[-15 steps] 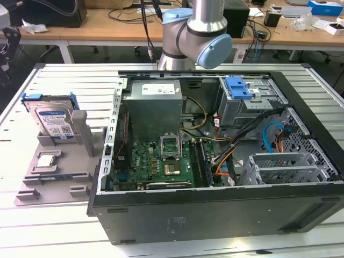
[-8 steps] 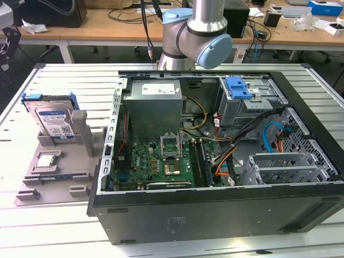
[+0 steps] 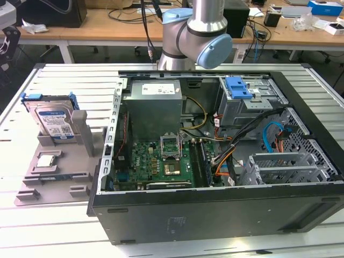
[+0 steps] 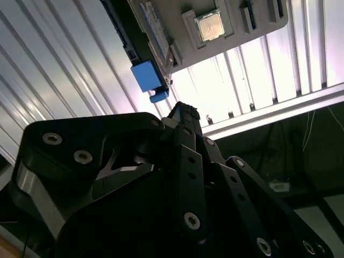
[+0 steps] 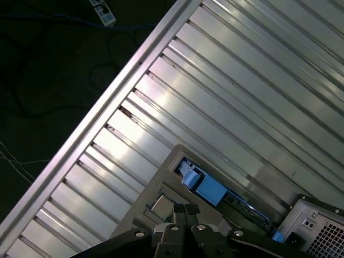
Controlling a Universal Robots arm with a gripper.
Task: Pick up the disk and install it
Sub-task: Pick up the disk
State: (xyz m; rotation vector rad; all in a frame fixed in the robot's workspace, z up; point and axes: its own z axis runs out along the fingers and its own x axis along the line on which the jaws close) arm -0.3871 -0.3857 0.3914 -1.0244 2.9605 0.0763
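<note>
The disk (image 3: pixel 54 121) is standing propped on a grey holder (image 3: pixel 29 188), leaning back against an upright post. It is sitting on the slatted table (image 3: pixel 48 231), on the exterior view's left of the open computer case (image 3: pixel 215 215). The small processor chip (image 3: pixel 47 160) is lying just in front of it on the same holder. In the second wrist view the disk (image 4: pixel 155 29) is showing nearly edge-on. Its long edge is running roughly toward the gripper (image 4: pixel 184 110), with the blue rail end nearest the fingertips but apart from them. The first wrist view is giving the same reading, with the blue rail lying just beyond the gripper's tips. The fingers are sitting drawn together with nothing between them, hovering above the holder and touching nothing. The arm (image 3: pixel 196 37) is rising behind the case, so the disk is lying ahead of and below the tool, end-on to it.
</note>
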